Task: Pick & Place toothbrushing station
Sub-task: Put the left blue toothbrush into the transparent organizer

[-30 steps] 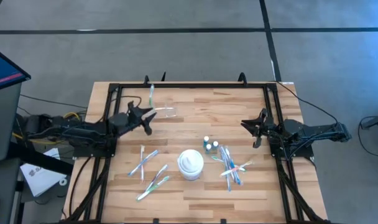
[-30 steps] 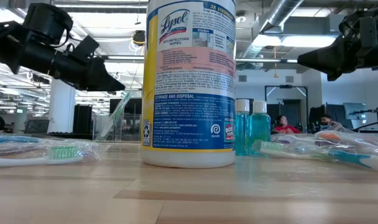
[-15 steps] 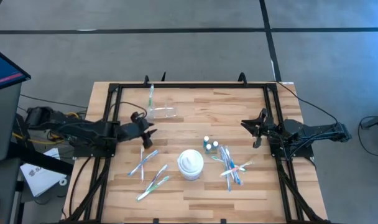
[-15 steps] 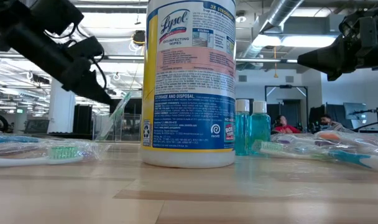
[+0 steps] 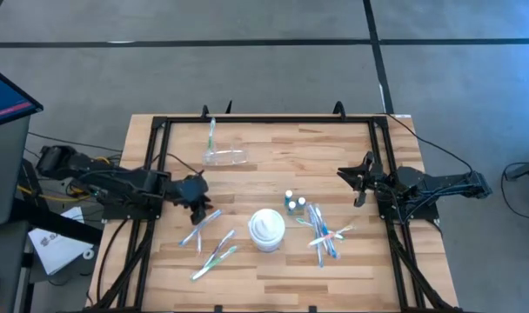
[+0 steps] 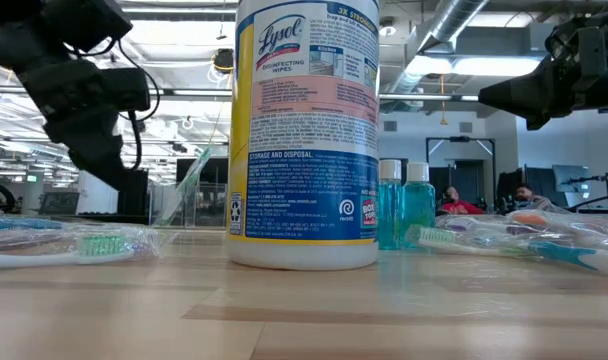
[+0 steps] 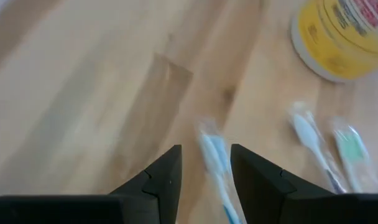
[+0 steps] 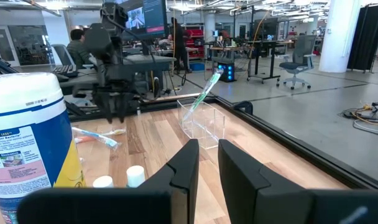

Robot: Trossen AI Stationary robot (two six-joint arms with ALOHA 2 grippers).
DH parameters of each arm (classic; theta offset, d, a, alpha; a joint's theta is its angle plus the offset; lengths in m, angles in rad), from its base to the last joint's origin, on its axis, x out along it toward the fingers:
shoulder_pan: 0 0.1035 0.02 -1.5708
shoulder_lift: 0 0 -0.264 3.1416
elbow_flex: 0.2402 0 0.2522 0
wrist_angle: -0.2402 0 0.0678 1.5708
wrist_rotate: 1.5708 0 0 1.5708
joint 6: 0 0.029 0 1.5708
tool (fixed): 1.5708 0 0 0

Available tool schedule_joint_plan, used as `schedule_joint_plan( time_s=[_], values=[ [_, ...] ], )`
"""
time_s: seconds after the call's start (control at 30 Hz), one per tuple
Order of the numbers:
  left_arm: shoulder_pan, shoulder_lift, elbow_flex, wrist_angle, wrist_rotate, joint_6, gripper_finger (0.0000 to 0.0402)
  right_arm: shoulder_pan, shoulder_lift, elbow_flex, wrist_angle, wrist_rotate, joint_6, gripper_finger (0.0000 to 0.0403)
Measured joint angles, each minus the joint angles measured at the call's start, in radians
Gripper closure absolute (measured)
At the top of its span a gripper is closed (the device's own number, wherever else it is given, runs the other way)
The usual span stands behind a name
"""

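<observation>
A clear plastic cup (image 5: pixel 227 156) stands at the far left of the table, and a green toothbrush (image 5: pixel 211 132) leans out of it; the right wrist view shows the cup (image 8: pixel 201 123) too. Wrapped toothbrushes (image 5: pixel 200 228) lie at the near left. My left gripper (image 5: pixel 195 195) hangs open over them, slanting down. In its wrist view a blue toothbrush (image 7: pixel 212 163) lies on the wood below the gap between the fingers, untouched. More toothbrushes (image 5: pixel 322 231) and small bottles (image 5: pixel 291 203) lie right of centre. My right gripper (image 5: pixel 360 179) waits at the right, level, its fingers a narrow gap apart with nothing between them.
A white wipes tub (image 5: pixel 266 229) with a yellow label (image 6: pixel 304 130) stands at the table's middle, between the two toothbrush piles. A black frame (image 5: pixel 273 120) runs along the table's edges. Bare wood lies between the cup and my right gripper.
My left gripper has drawn back from beside the clear cup toward the table's near-left. It has tipped from level to slanting down over the toothbrushes at the near left. The cup and its green toothbrush stay in place.
</observation>
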Motion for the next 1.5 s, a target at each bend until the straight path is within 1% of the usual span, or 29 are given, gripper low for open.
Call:
schedule_joint_plan(
  time_s=[0.07,0.37,0.5,0.67,0.8,1.07,1.2,1.5],
  values=[
    [-0.016,0.008,0.0,-0.002,0.011,-0.043,0.0269,0.0,0.0,0.0,0.0,0.0,0.0,0.0349],
    [-0.083,0.104,0.004,-0.005,0.028,-0.104,0.0269,0.0,0.0,0.0,0.0,0.0,0.0,0.0349],
    [-0.105,0.149,0.043,-0.017,0.029,-0.124,0.0269,0.0,0.0,0.0,0.0,0.0,0.0,0.0349],
    [-0.123,0.203,0.118,-0.083,0.03,-0.125,0.0268,0.0,0.0,0.0,0.0,0.0,0.0,0.0349],
    [-0.13,0.242,0.161,-0.164,0.036,-0.185,0.0268,0.0,0.0,0.0,0.0,0.0,0.0,0.0349],
    [-0.136,0.331,0.174,-0.175,0.079,-0.209,0.0268,0.0,0.0,0.0,0.0,0.0,0.0,0.0349],
    [-0.136,0.35,0.174,-0.173,0.079,-0.209,0.0268,0.0,0.0,0.0,0.0,0.0,0.0,0.0349],
    [-0.136,0.35,0.174,-0.165,0.077,-0.209,0.0268,0.0,0.0,0.0,0.0,0.0,0.0,0.0349]
  ],
)
